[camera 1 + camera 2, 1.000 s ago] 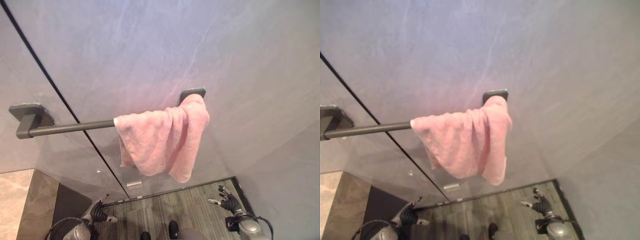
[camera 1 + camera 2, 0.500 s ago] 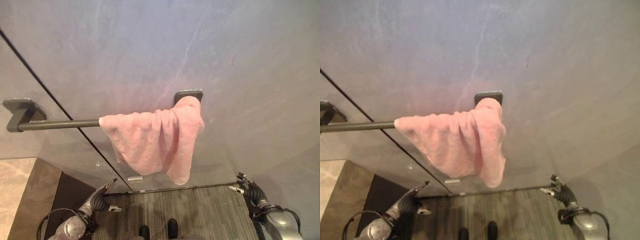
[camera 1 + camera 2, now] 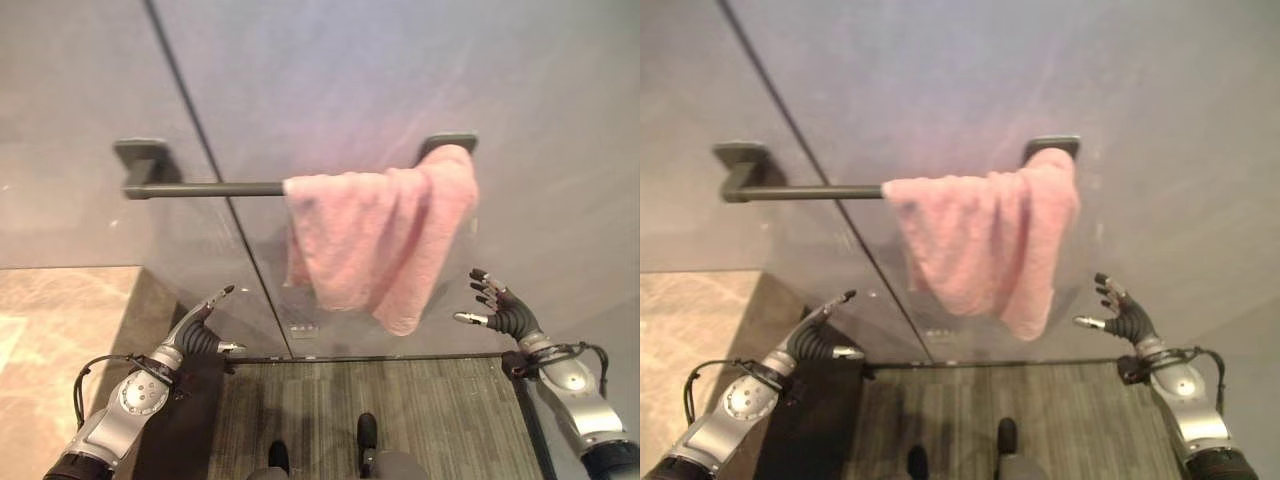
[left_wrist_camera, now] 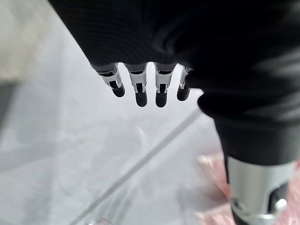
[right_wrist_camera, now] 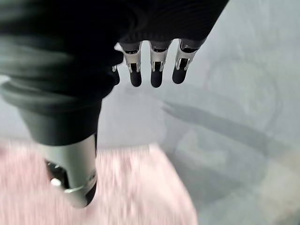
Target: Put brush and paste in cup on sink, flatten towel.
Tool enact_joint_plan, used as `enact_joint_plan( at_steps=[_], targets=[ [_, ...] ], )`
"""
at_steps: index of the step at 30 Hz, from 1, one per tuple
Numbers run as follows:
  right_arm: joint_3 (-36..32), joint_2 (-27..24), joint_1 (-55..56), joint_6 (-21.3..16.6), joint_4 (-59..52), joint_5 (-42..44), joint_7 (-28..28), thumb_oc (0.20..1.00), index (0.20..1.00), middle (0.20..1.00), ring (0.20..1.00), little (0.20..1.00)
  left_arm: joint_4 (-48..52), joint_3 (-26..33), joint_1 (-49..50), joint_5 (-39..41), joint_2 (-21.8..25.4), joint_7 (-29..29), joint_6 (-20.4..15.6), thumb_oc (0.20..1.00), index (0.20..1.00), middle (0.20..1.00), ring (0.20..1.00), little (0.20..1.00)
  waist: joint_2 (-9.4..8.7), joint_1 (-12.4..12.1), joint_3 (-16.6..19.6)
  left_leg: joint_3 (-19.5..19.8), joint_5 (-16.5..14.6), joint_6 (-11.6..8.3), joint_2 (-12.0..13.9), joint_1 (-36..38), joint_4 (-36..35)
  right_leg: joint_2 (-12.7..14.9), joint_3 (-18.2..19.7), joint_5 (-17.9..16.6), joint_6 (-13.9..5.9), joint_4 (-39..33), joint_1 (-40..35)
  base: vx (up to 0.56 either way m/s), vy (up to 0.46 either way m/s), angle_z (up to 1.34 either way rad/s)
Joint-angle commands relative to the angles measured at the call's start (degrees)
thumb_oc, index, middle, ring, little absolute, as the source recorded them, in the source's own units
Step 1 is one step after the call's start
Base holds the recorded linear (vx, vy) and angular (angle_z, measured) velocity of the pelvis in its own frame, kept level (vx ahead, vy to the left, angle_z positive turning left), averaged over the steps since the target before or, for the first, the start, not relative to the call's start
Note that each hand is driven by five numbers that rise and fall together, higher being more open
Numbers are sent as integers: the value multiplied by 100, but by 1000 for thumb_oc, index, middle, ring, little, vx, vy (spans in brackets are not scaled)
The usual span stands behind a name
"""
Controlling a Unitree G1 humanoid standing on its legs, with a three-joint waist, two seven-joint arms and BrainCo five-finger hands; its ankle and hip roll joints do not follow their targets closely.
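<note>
Pink towel (image 3: 385,240) hangs bunched over the right end of a dark towel bar (image 3: 205,188) fixed to a grey wall (image 3: 330,70); folds crowd together, lower corner droops to a point. Left hand (image 3: 200,335) is raised below the bar's bare left part, fingers straight and spread, holding nothing, well apart from the towel. Right hand (image 3: 497,308) is up just beside the towel's lower right edge, fingers relaxed and spread wide, empty, not touching the cloth. Beige counter (image 3: 55,320) at the left.
</note>
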State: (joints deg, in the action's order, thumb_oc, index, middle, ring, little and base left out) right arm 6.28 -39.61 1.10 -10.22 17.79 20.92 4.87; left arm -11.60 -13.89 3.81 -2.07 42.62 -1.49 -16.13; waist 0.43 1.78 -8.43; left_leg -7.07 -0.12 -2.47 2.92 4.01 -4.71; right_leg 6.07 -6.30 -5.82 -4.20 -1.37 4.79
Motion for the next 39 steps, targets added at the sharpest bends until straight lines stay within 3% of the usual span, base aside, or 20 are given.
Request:
enact_joint_plan(
  at_steps=[1, 4, 9, 16, 23, 31, 32, 33, 34, 39],
  targets=[
    [425, -16, -556, -166, 216, -141, -146, 1000, 1000, 1000, 1000, 1000, -83, -58, -377, 140, 75, -276, -186, 1000, 1000, 1000, 1000, 1000, -268, -166, 534, 21, 23, -53, 10, -334, 325, 260, 281, 351, -437, 404, -371, -24, 117, -40],
    [980, 254, -1433, -7, 891, -316, -358, 1000, 1000, 1000, 1000, 1000, -690, -717, -1388, 264, -459, -438, -58, 1000, 1000, 1000, 1000, 1000, -430, -150, 682, -116, -11, 20, -1, -150, 211, 296, 454, 196, -516, 330, -393, -54, 141, -26],
    [1343, 429, -2149, 173, 1322, -616, -561, 1000, 1000, 1000, 1000, 1000, -990, -1076, -1947, 526, -945, -500, 38, 1000, 1000, 1000, 1000, 1000, -547, -102, 800, -326, -4, 40, 44, 49, 61, 254, 612, 108, -540, 202, -432, -31, 22, -20],
    [1615, 727, -2709, 240, 1917, -558, -650, 1000, 1000, 1000, 1000, 1000, -1350, -1488, -2396, 668, -1314, -491, 101, 1000, 1000, 1000, 1000, 1000, -602, -65, 865, -445, 43, 10, 112, 103, -16, 232, 661, 21, -562, 58, -436, -36, -10, -12],
    [2065, 1339, -3485, 258, 2740, -133, -673, 1000, 1000, 1000, 1000, 1000, -2167, -1904, -2989, 870, -1880, -626, 151, 1000, 1000, 1000, 1000, 1000, -605, -57, 937, -482, 75, -60, 210, 176, -29, 195, 635, 8, -526, -77, -556, -17, -16, -2],
    [2391, 1744, -3836, 271, 2824, 280, -589, 1000, 1000, 1000, 1000, 1000, -2588, -2073, -3246, 930, -2160, -739, 225, 1000, 1000, 1000, 1000, 1000, -567, -64, 977, -471, 81, -100, 263, 279, -29, 163, 592, 73, -479, -75, -690, 8, -18, -6],
    [2425, 1799, -3864, 282, 2816, 292, -598, 827, 827, 827, 827, 827, -2676, -2105, -3286, 932, -2203, -756, 248, 1000, 1000, 1000, 1000, 1000, -560, -61, 982, -464, 83, -105, 264, 296, -29, 157, 584, 86, -470, -71, -714, 0, 0, 0],
    [2432, 1846, -3895, 283, 2866, 320, -623, 354, 354, 354, 354, 354, -2752, -2147, -3326, 972, -2245, -736, 263, 200, 200, 200, 200, 200, -550, -55, 984, -452, 82, -104, 266, 308, -29, 155, 574, 93, -466, -70, -736, 0, 0, 0],
    [2432, 1846, -3895, 283, 2866, 320, -623, 200, 200, 200, 200, 200, -2752, -2147, -3326, 972, -2245, -736, 263, 200, 200, 200, 200, 200, -550, -54, 983, -452, 82, -104, 266, 309, -29, 155, 574, 93, -466, -70, -736, 0, 0, 0],
    [2417, 2020, -3964, 280, 2948, 299, -767, 200, 200, 200, 200, 200, -2754, -2166, -3378, 1311, -2258, -649, 255, 200, 200, 200, 200, 200, -493, -50, 995, -415, 83, -113, 275, 333, -29, 156, 512, 138, -434, -55, -798, 14, -6, 4]
  ],
)
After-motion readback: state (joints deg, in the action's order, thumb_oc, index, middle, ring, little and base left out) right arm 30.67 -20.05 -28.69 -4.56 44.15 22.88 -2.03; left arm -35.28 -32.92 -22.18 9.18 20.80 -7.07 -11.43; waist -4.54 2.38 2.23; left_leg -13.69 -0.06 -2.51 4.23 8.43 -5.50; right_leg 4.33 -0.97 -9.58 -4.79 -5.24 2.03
